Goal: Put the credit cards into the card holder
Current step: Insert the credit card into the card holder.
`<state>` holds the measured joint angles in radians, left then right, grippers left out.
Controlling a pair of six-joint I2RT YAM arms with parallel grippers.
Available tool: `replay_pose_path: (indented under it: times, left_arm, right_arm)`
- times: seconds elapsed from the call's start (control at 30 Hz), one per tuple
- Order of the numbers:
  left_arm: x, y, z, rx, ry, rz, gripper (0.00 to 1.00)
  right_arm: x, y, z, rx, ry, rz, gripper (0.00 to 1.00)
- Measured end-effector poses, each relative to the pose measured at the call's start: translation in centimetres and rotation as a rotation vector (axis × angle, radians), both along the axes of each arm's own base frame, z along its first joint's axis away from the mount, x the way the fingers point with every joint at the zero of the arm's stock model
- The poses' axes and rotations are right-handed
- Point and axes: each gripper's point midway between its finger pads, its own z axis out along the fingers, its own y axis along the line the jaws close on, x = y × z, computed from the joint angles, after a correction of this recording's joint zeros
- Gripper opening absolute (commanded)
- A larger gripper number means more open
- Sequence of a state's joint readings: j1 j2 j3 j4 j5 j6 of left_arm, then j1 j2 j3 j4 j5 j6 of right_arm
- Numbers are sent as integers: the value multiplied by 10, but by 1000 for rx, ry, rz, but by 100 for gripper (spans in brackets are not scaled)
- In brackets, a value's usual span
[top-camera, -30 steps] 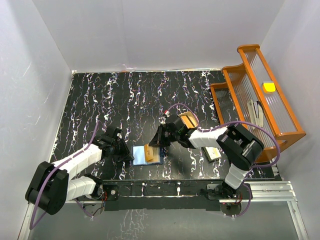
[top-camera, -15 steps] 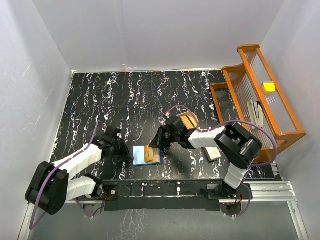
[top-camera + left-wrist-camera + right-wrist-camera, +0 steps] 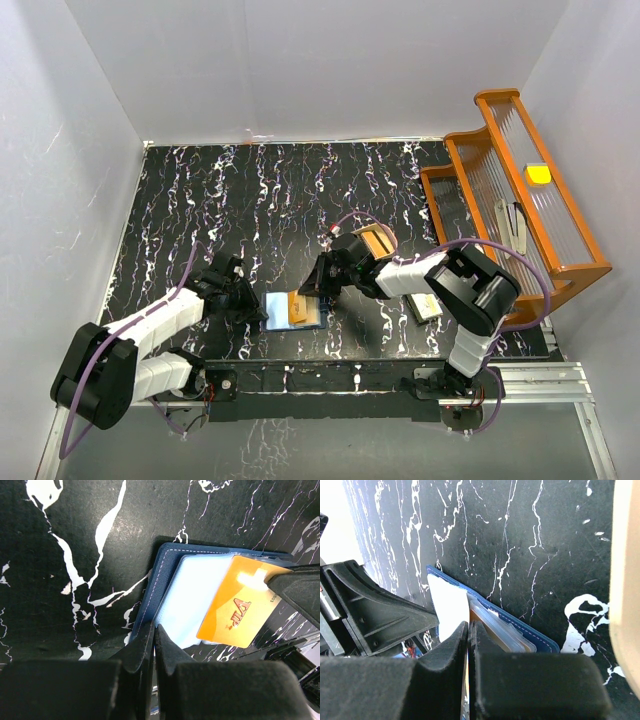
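Note:
The navy card holder lies open on the black marbled table, its pale blue inside facing up. An orange credit card rests slanted over its right half, one end among the clear pockets. My right gripper is shut on that card's thin edge; from above it sits over the right half of the holder. My left gripper is shut on the holder's near left edge and shows in the top view at the holder's left side.
An orange slatted rack stands at the right edge with a yellow thing on it. A tan tray lies behind the right wrist. A pale cream block lies beside the right arm's elbow.
The right gripper has come down slightly with the orange card over the holder. The left gripper has kept its place.

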<state>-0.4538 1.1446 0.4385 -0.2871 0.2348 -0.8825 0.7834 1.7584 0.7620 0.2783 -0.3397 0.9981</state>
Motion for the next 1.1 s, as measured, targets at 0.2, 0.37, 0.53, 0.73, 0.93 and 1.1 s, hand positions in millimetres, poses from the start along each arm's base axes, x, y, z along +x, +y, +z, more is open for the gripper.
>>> replay_pose_path:
  times: [0.2, 0.37, 0.53, 0.73, 0.93, 1.1]
  left_arm:
    - [0, -1, 0, -3, 2, -2, 2]
    - [0, -1, 0, -4, 2, -2, 2]
    - [-1, -2, 0, -8, 7, -5, 2]
    - [-1, -2, 0, -9, 8, -6, 2]
    - [-1, -2, -1, -8, 8, -6, 3]
    - [-1, -3, -1, -12, 11, -8, 3]
  right_arm:
    - [1, 2, 1, 9, -4, 3, 0]
    - [0, 3, 1, 21, 1, 8, 0]
    - [0, 5, 2, 33, 3, 14, 0]
    - [0, 3, 0, 33, 14, 26, 0]
    - [0, -1, -1, 6, 18, 56, 0]
    - [1, -3, -1, -20, 19, 85, 0]
